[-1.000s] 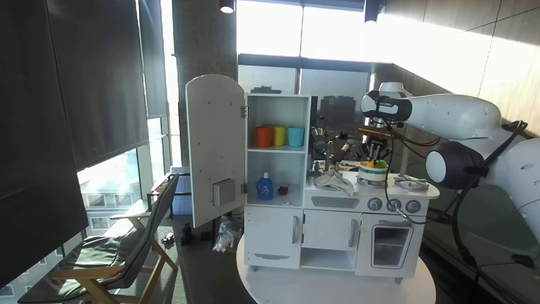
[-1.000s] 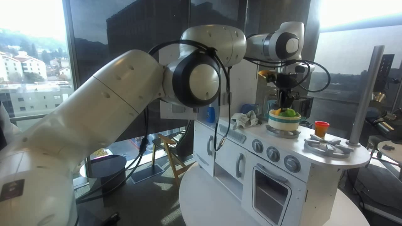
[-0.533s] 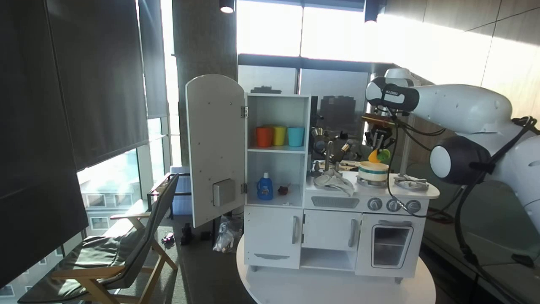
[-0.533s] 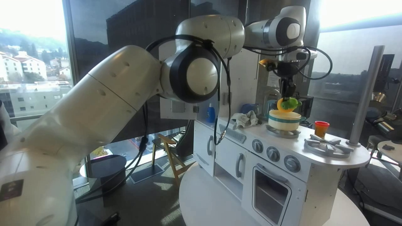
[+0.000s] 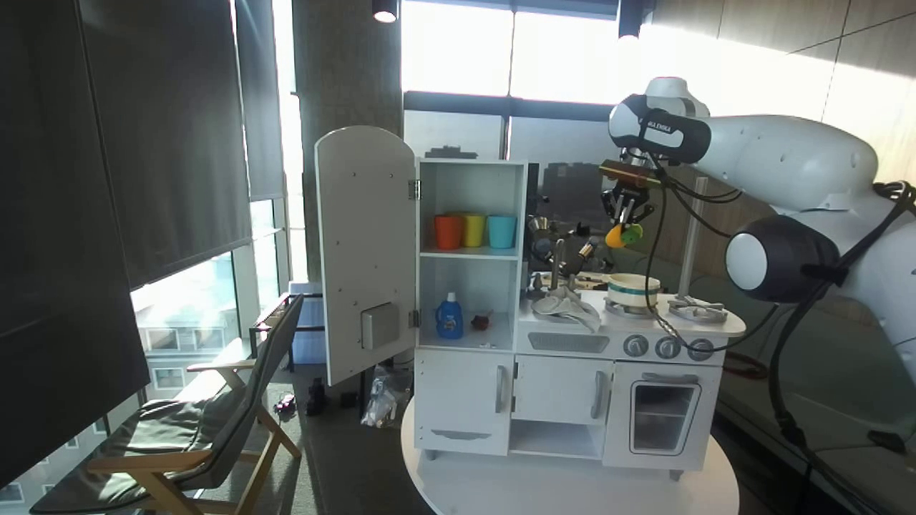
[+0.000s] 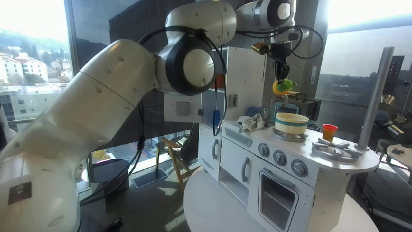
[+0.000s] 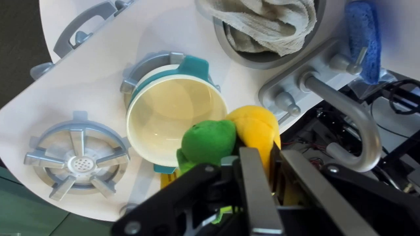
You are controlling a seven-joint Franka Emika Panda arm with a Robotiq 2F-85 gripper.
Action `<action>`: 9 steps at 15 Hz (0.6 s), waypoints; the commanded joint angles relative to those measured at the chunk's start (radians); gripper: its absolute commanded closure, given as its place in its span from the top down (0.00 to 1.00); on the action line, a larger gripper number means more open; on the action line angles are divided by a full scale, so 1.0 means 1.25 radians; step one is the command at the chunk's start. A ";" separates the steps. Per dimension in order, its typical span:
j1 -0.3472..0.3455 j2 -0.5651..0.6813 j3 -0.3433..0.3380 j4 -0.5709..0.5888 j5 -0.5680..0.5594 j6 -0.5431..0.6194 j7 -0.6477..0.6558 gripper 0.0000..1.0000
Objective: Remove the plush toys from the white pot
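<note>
Yellow plush toy [image 7: 256, 127] clamped in gripper [image 7: 269, 153]; green plush toy [image 7: 209, 141] against it, can't tell whether also pinched. Both hang higher than white pot [image 6: 292, 124], apart from it. No toy in pot's visible interior. Emptying looks done; setting-down likely left.

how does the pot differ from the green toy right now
Look: the pot is cream with a teal band; the green toy is mostly green. Shape: the pot is an open vessel, the green toy a rounded lump. Place: the pot sits on a burner; the green toy hangs in the air at the gripper. Both are roundish.
</note>
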 commanded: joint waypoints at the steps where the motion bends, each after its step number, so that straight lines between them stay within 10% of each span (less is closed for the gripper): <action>1: 0.048 0.014 0.018 0.015 -0.002 -0.006 -0.022 0.11; 9: 0.103 0.075 0.033 0.009 -0.003 -0.002 -0.042 0.10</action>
